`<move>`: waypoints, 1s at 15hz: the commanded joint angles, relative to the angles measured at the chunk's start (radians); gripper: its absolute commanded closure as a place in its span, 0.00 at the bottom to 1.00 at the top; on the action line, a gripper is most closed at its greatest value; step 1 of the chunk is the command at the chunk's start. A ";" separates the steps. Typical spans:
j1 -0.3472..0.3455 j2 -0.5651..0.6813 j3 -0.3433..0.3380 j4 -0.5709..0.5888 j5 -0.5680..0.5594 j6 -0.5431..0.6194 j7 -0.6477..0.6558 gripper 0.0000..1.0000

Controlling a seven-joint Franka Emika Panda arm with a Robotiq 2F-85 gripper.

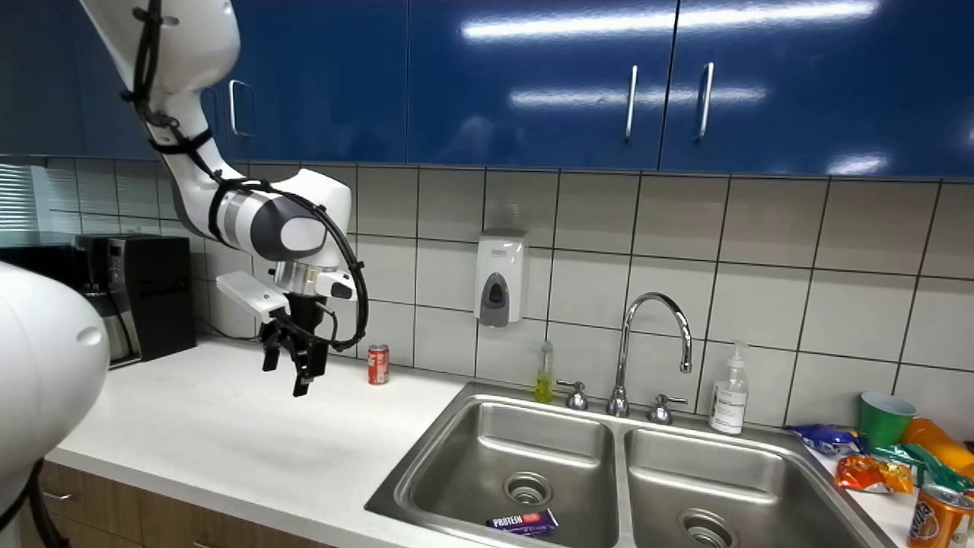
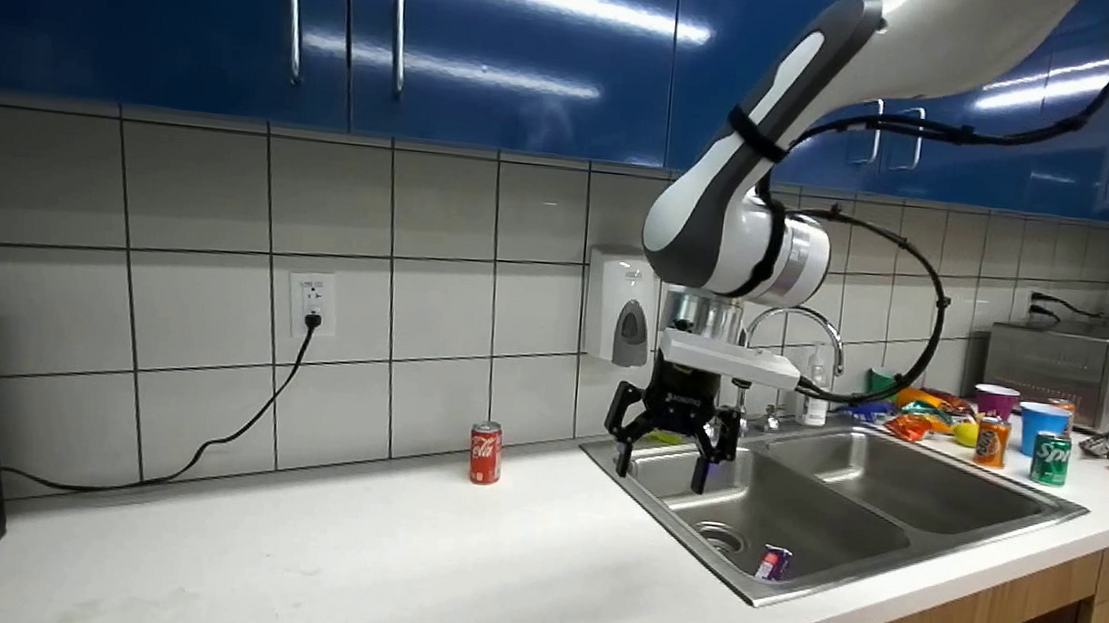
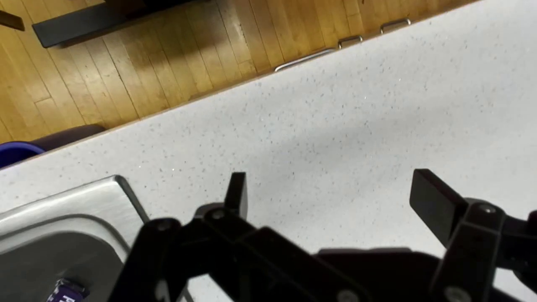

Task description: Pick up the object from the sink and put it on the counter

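The claw (image 3: 329, 188) is spread wide above the desk (image 3: 335, 134), nothing gripped. The protein bar (image 3: 67, 292) is seen in the sink (image 3: 98, 197), claw's 8 o'clock in the wrist view; best reached from above and pinched widthwise, imo.

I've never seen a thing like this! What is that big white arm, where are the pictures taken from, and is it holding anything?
It's a white-and-grey robot arm. Its black two-fingered gripper works like a hand; it is open and holds nothing. Two pictures are taken from outside the robot, in different places. The third comes from its silver wrist, looking down past the gripper. A small red metal can stands on the long off-white countertop. Inside the shiny stainless steel double-basin sink lies a flat oblong purple packet.
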 commanded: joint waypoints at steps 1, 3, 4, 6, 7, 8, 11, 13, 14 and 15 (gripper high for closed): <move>-0.049 0.114 -0.016 0.104 -0.020 0.043 0.023 0.00; -0.070 0.161 -0.034 0.145 -0.034 0.062 0.034 0.00; -0.080 0.184 -0.044 0.164 -0.038 0.071 0.040 0.00; -0.100 0.224 -0.061 0.201 -0.034 0.089 0.042 0.00; -0.109 0.241 -0.067 0.218 -0.031 0.094 0.043 0.00; -0.118 0.259 -0.076 0.234 -0.030 0.104 0.043 0.00; -0.144 0.314 -0.097 0.278 -0.025 0.133 0.044 0.00; -0.161 0.345 -0.107 0.297 -0.021 0.157 0.046 0.00; -0.170 0.360 -0.113 0.305 -0.019 0.164 0.049 0.00; -0.173 0.372 -0.117 0.313 -0.021 0.171 0.056 0.00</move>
